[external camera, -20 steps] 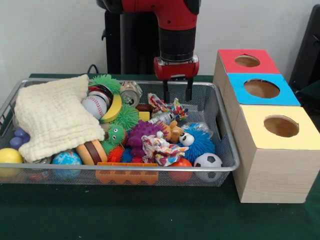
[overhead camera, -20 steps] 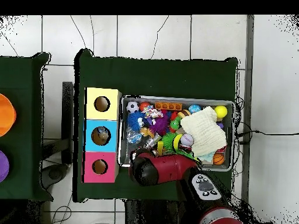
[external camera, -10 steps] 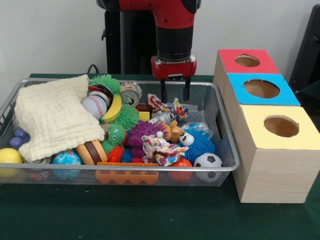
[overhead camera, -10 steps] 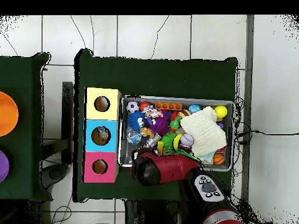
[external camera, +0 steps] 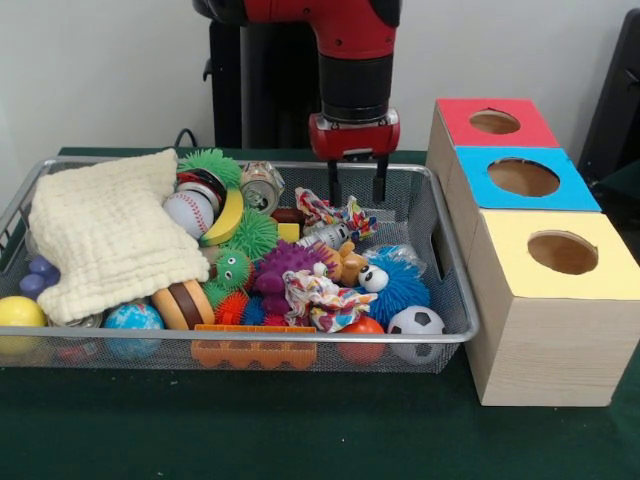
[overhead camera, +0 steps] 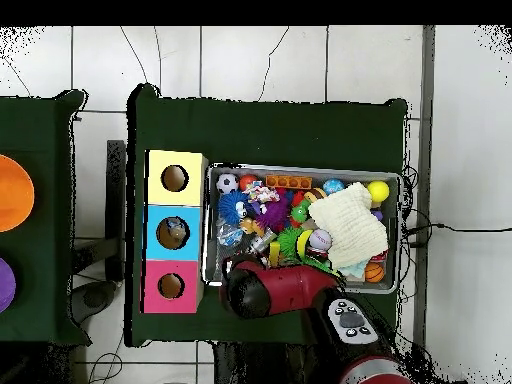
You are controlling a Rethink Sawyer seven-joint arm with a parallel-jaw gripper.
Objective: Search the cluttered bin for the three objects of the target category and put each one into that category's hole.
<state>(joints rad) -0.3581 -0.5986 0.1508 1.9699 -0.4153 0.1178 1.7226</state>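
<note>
gripper: the gripper point(external camera: 357, 190) hangs from the red and black arm point(external camera: 350, 60) over the far side of the bin, its two dark fingers point(external camera: 333, 185) pointing down with a clear gap between them and nothing held. the tips sit just above the toys, not touching them. in the overhead view the arm point(overhead camera: 275, 290) covers the gripper.
cluttered bin: the wire mesh basket point(external camera: 455, 300) lies on the dark green table point(external camera: 300, 430), crammed with toys; from above its rim point(overhead camera: 300, 169) shows beside the boxes.
can and plastic: a silver-grey can point(external camera: 325, 234) lies on its side among the toys just below the fingertips, partly buried under a multicoloured rope toy point(external camera: 335, 212). crinkled clear plastic point(external camera: 395, 255) shows by the blue spiky ball point(external camera: 395, 285), but i cannot tell if it is a bottle.
cloth: a cream knitted cloth point(external camera: 105, 235) covers the bin's left part in the front view.
other clutter: a silver can point(external camera: 262, 186) near the far wall, a baseball point(external camera: 187, 212), green spiky balls point(external camera: 250, 235), a purple spiky toy point(external camera: 285, 265), a small football point(external camera: 415, 322), a globe ball point(external camera: 133, 318), a yellow ball point(external camera: 20, 312), an orange block point(external camera: 253, 350) against the near wall.
boxes: three wooden boxes stand in a row touching the bin's side, each with a round hole: red top point(external camera: 495, 122), blue top point(external camera: 523, 178), yellow top point(external camera: 560, 252).
</note>
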